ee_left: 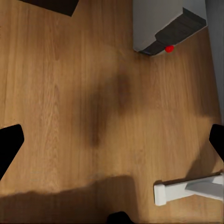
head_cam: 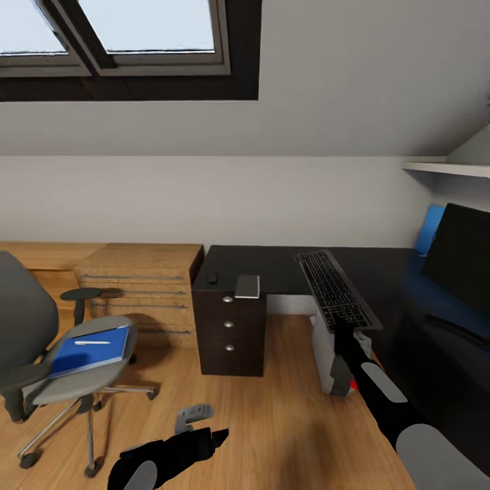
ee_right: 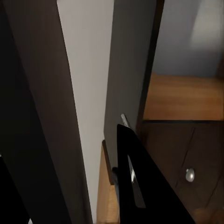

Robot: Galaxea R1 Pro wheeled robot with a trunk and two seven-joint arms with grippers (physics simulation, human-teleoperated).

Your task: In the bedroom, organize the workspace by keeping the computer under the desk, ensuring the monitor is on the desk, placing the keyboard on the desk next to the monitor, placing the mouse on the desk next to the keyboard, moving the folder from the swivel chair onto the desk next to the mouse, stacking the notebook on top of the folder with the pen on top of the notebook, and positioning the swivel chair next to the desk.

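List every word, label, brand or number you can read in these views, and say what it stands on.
None can be read.
keyboard: key legends too small and blurred.
monitor: screen black, no brand visible.
blue folder on the swivel chair: cover plain.
drawer unit: no label.

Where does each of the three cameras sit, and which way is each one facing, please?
Head view: high on the robot, facing forward and down at the desk, keyboard and swivel chair; both arms show.
Left wrist view: looks down at the wood floor; dark fingertips at the edges.
Right wrist view: close along the keyboard's edge; one dark finger.
Shared: the computer in the head and left wrist views.
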